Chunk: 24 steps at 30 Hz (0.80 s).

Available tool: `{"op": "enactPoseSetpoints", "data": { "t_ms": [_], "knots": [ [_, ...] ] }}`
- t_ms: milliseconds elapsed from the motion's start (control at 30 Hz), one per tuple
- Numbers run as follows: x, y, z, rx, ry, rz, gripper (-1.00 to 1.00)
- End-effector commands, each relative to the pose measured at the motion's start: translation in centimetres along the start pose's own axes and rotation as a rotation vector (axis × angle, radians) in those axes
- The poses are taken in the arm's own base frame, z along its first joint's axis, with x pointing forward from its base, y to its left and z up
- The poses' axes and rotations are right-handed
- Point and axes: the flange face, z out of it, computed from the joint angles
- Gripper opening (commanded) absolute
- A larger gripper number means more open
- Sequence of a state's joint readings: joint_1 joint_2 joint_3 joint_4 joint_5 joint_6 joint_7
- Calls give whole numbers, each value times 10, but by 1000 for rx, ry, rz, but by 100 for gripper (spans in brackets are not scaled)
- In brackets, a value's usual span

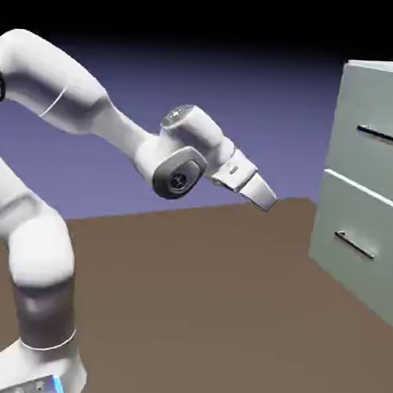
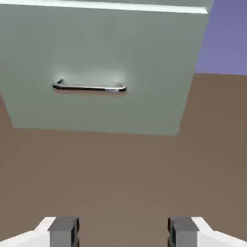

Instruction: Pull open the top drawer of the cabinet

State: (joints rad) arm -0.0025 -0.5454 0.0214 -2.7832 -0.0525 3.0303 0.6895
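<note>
- While the top drawer (image 1: 378,126) sits flush and unopened in the cabinet (image 1: 383,295), it occupies the upper right of the exterior view, above a second, matching drawer front.
- Its handle (image 1: 380,136) is a thin dark horizontal bar standing slightly off the pale grey-green front. This is the sensible place to take hold, near the middle of the bar, with one finger above and one below.
- Judging by its look, the bar is rigid and smooth, so a hold on it could slip; the drawer probably slides straight out with steady resistance rather than lifting or flexing.
- The lower drawer (image 1: 358,236) carries the same kind of handle (image 1: 355,245), and it is this lower front that fills the top of the hand view, so the hand appears aimed too low for the task.
- The gripper (image 1: 266,198) hangs in open air to the left of the cabinet, well apart from it, tilted down and toward the drawers, roughly level with the seam between the two fronts.
- Its two grey fingertips (image 2: 63,230) are spread wide at the bottom of the hand view, with nothing between them.
- Brown table (image 1: 208,316) stretches beneath the arm and cabinet, against a blue-violet backdrop.
</note>
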Motion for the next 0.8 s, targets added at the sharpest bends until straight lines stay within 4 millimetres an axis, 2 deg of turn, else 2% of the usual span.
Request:
{"op": "enactPoseSetpoints", "data": {
  "t_ms": [0, 367, 767],
  "knots": [
    [1, -8, 3, -9, 2, -95, 0],
    [0, -86, 51, -95, -7, -1113, 0],
    [-11, -149, 106, -158, 1, -2155, 0]
  ]
}}
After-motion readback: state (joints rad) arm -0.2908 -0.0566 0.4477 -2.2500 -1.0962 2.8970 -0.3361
